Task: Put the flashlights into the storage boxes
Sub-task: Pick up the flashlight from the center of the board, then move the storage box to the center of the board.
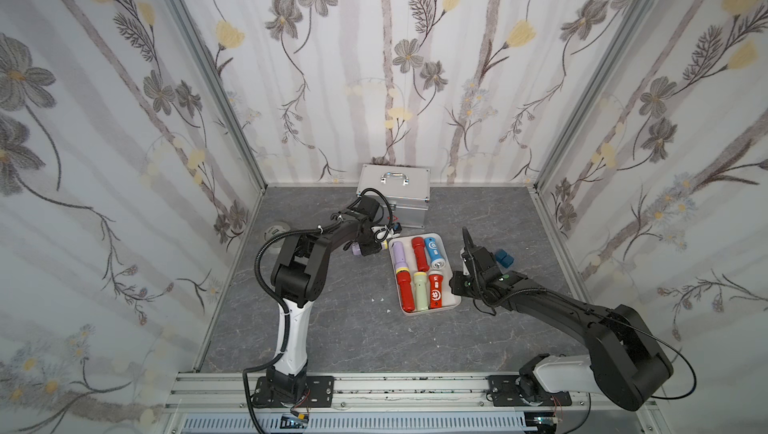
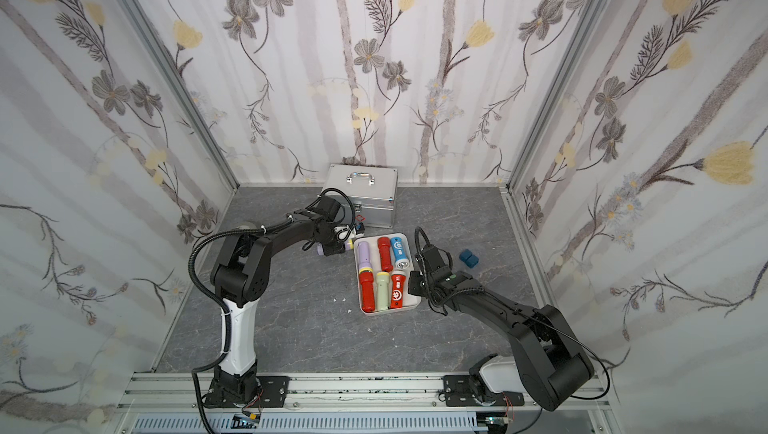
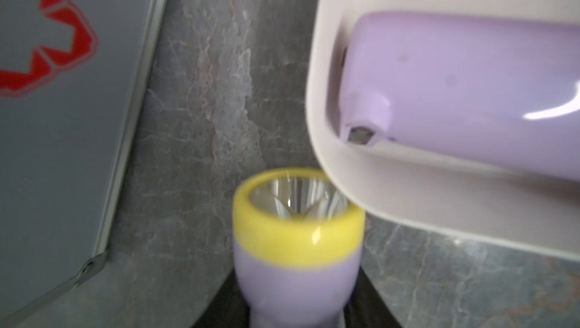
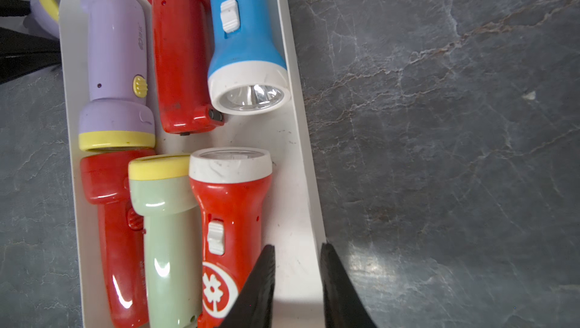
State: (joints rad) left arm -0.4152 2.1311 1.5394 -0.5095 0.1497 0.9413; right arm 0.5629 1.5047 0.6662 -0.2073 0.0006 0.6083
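The lilac flashlight (image 3: 298,248) is gripped between the jaws of the left gripper (image 3: 296,317), its yellow-collared head pointing ahead, just outside a corner of the white tray (image 3: 408,197). The right gripper (image 4: 296,248) is open over the tray's rim. Beside its inner jaw a red flashlight (image 4: 230,216) is seen lying in the tray among five others.

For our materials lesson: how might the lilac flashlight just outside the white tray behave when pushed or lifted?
The lilac flashlight, being round, will probably roll if nudged sideways. Its glossy plastic looks stiff, perhaps slippery. The wider yellow-collared head may make it roll in a curve.
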